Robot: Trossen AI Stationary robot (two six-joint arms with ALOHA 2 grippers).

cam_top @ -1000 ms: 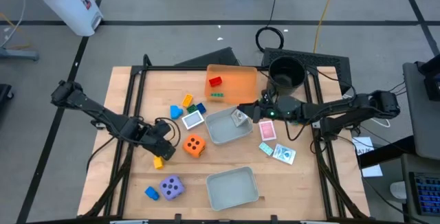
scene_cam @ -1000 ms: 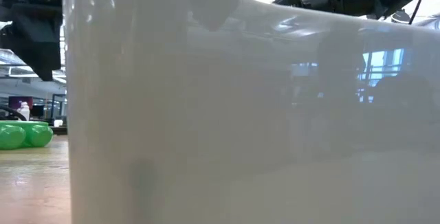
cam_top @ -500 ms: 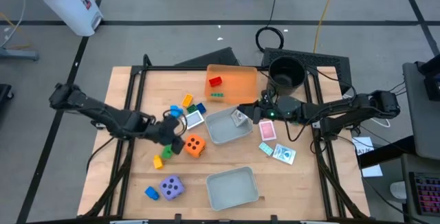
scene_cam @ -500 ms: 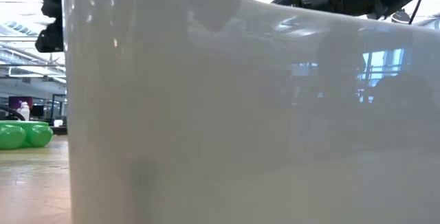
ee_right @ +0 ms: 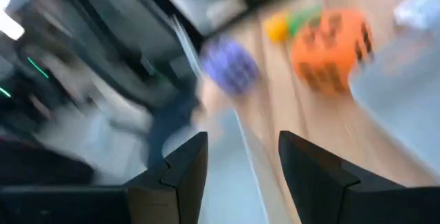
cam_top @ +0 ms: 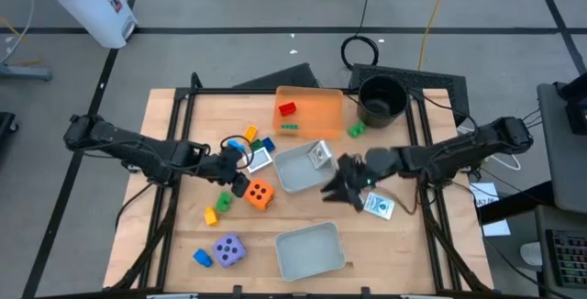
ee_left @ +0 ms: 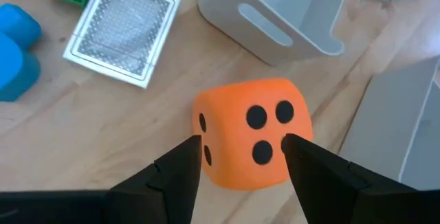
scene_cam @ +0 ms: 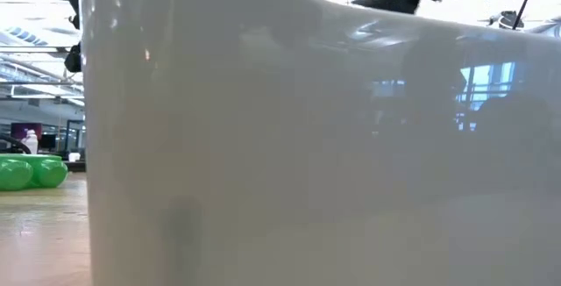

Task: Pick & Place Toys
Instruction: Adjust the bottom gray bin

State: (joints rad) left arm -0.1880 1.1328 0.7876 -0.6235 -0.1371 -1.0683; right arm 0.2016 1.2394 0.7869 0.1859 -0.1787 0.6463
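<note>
Orange die point(ee_left: 249, 141), black pips, on the table below left gripper point(ee_left: 242, 157) fingers

The left gripper point(cam_top: 240, 182) hangs low with fingers apart; the right gripper point(cam_top: 332, 189) is also parted, near the table's middle.

Two arms on show here, both dark, near black from shoulder to tip, each built as a chain of slim tubular links with chunkier rounded joint housings between them. Black cables trail along the links and loop off at the joints. The left claw point(cam_top: 240, 187) ends in two flat, matte black fingers point(ee_left: 180, 176) with squared, slightly tapered tips, seen plainly from the left wrist camera. The right claw point(cam_top: 332, 192) carries the same pair of broad dark fingers point(ee_right: 184, 163), and a small green light glows on its wrist housing.
</note>
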